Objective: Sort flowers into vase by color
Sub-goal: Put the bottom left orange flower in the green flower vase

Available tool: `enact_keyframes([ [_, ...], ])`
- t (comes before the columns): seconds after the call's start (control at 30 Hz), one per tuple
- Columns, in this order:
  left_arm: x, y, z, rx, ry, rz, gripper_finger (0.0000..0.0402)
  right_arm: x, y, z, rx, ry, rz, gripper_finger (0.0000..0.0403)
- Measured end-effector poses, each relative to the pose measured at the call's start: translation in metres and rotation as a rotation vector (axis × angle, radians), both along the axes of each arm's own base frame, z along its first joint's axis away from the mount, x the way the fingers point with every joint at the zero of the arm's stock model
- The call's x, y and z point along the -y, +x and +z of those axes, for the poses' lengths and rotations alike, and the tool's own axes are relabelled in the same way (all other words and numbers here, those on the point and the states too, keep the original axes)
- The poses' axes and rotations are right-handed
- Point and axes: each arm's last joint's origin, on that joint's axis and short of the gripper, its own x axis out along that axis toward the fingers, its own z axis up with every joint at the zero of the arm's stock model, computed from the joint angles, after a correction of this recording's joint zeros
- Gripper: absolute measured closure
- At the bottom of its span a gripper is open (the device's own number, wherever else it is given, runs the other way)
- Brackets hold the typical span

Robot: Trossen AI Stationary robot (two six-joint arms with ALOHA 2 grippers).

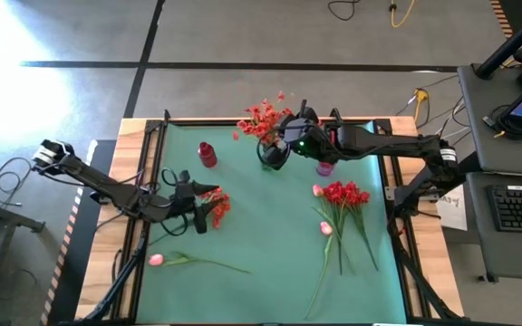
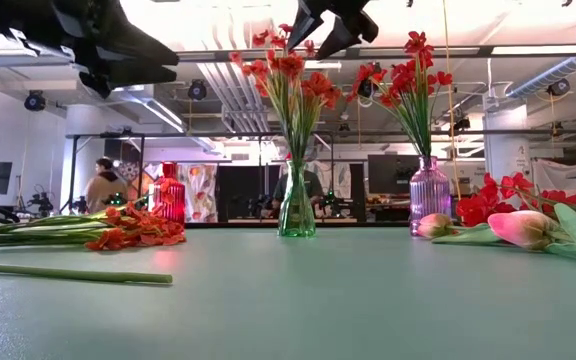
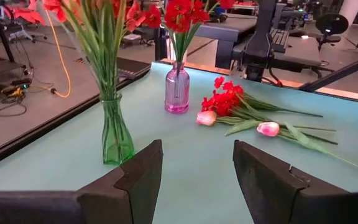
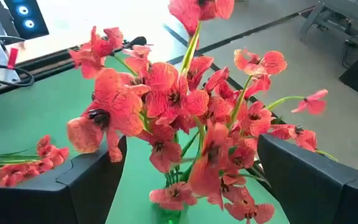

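A green glass vase (image 2: 296, 205) near the far edge holds orange-red flowers (image 4: 179, 106). My right gripper (image 4: 191, 180) hovers open just above it (image 1: 284, 138), with a finger on either side of the blossoms. A purple vase (image 3: 177, 90) to its right holds deep red flowers (image 2: 413, 70). More deep red flowers (image 1: 344, 193) and pink buds (image 1: 326, 228) lie on the mat at the right. An orange-red bunch (image 1: 217, 206) lies at centre left. My left gripper (image 3: 197, 180) is open and empty, raised beside that bunch (image 1: 195, 205).
A small red vase (image 1: 207, 154) stands left of the green one. A single pink tulip (image 1: 157, 260) with a long stem lies near the left near corner. The middle of the green mat (image 1: 270, 226) is bare. People sit in the room behind the table.
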Motion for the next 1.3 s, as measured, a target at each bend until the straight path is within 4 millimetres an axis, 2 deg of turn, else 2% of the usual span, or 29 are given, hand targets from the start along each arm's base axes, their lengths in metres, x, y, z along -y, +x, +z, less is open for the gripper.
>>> enact_keyframes([
  [0.23, 0.004, 0.009, -0.007, -0.01, 0.011, -0.001, 0.0217, -0.004, -0.009, 0.012, 0.049, 0.031, 0.043, 0.0048],
  [0.47, 0.006, 0.013, -0.014, -0.038, 0.019, -0.002, 0.0217, -0.019, -0.025, 0.032, 0.127, 0.089, 0.147, 0.0048],
  [0.83, 0.002, 0.033, -0.001, 0.158, 0.066, 0.038, 0.0217, -0.047, -0.056, 0.062, 0.214, 0.081, 0.25, 0.0048],
  [1.1, -0.015, 0.058, -0.009, 0.266, 0.107, 0.149, 0.0214, -0.063, -0.074, 0.071, 0.21, 0.074, 0.315, 0.0048],
  [1.3, -0.035, 0.079, -0.018, 0.268, 0.108, 0.176, 0.0181, -0.069, -0.075, 0.07, 0.178, 0.051, 0.35, 0.0048],
])
